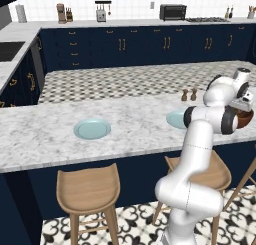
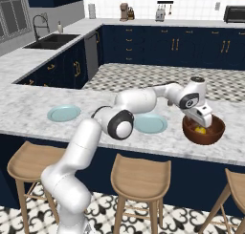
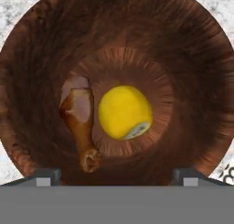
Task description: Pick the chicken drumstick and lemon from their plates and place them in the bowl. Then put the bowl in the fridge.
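Our pincer [image 3: 117,175] hangs spread wide and empty just above the bowl [image 3: 192,58]; the lemon [image 3: 124,112] and chicken drumstick [image 3: 80,122] lie below it. We risk pinching only the thick rim, tipping the bowl on the table [image 2: 28,113] and spilling both

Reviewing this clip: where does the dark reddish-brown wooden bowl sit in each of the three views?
Left base view: the dark reddish-brown wooden bowl peeks out at the right edge, behind the arm.
Right base view: right of centre on the marble counter, under the gripper.
Hand view: spans nearly the whole frame.
Shared landmark: the round yellow lemon inside it.
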Tool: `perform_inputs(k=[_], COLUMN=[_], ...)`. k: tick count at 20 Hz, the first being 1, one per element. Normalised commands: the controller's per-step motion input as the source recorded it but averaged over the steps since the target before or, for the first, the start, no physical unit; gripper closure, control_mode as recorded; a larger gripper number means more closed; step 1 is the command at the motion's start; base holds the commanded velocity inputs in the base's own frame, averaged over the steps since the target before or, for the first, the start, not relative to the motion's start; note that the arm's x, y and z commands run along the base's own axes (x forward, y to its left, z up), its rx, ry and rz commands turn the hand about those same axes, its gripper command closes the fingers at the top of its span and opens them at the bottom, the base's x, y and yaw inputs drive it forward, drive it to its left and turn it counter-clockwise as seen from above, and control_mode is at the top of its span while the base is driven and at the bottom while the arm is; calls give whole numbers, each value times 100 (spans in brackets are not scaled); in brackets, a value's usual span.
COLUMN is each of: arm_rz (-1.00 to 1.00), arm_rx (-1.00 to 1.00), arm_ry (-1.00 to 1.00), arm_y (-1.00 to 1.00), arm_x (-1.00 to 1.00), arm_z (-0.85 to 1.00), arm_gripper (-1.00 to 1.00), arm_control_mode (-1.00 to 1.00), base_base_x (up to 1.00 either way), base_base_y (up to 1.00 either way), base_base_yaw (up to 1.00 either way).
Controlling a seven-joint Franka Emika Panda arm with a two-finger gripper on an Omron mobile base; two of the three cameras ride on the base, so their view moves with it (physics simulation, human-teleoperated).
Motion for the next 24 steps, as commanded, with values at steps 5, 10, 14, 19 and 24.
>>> perform_inputs(k=[5,10,14,19,24], arm_rz=[19,30,31,18,17], arm_rx=[-4,0,0,1,1], arm_ry=[0,2,1,0,1], arm_y=[49,23,32,18,-6], arm_x=[-25,0,-8,23,41], arm_z=[23,-13,-43,-4,0], arm_gripper=[-100,-100,-100,-100,-100], arm_control_mode=[-100,-100,-100,-100,-100], base_base_x=[0,0,0,0,0], base_base_y=[0,0,0,0,0], base_base_yaw=[0,0,0,0,0])
